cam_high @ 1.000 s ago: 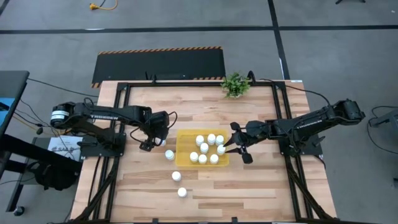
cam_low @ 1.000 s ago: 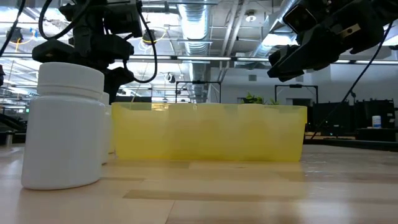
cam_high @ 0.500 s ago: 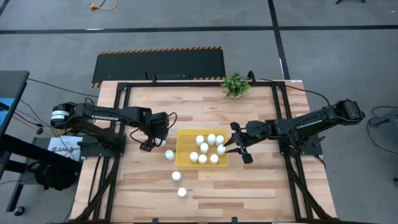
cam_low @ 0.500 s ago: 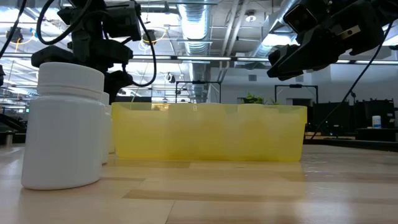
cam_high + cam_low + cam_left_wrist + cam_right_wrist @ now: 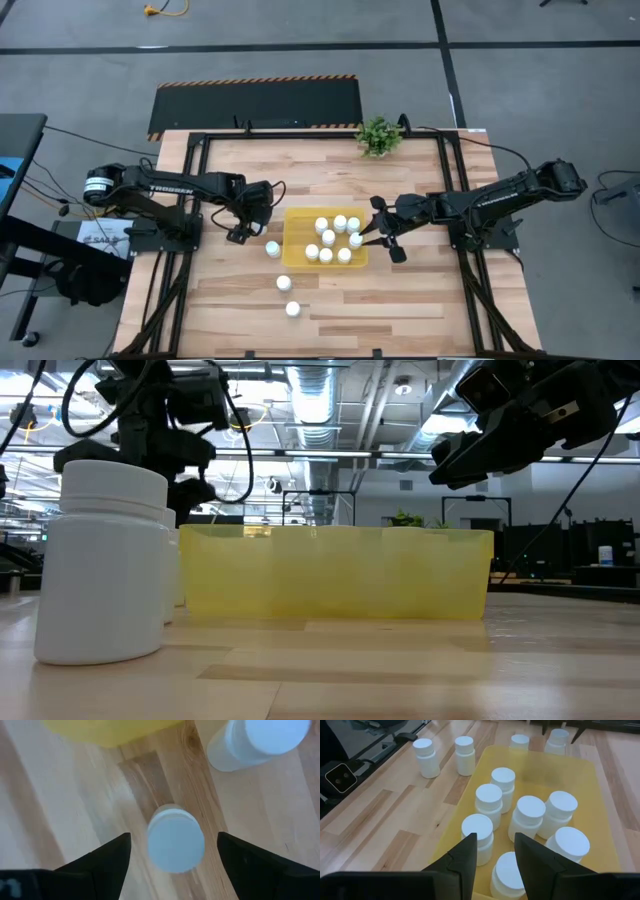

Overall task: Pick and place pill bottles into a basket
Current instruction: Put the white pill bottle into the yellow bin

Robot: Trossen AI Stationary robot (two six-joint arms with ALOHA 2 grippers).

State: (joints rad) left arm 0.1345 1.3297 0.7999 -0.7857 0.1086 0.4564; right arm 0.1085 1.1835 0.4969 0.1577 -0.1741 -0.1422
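My left gripper (image 5: 243, 234) (image 5: 174, 840) hangs open just left of the yellow basket (image 5: 298, 222), pointing steeply down. Its fingers stand on either side of an upright white pill bottle (image 5: 175, 845) (image 5: 558, 737) without touching it. A second bottle (image 5: 272, 248) (image 5: 260, 740) stands right beside it on the wood. Two more bottles (image 5: 285, 284) (image 5: 293, 309) stand nearer the front edge. Several bottles (image 5: 335, 240) (image 5: 530, 817) stand upright in the basket. My right gripper (image 5: 366, 238) (image 5: 495, 845) is partly open and empty above the basket's right rim.
A small green potted plant (image 5: 378, 136) stands at the table's far edge. A black frame (image 5: 200, 150) runs around the tabletop. In the low view one bottle (image 5: 100, 560) stands close to the camera, left of the basket's wall (image 5: 335, 572). Bare wood lies at the front right (image 5: 400, 300).
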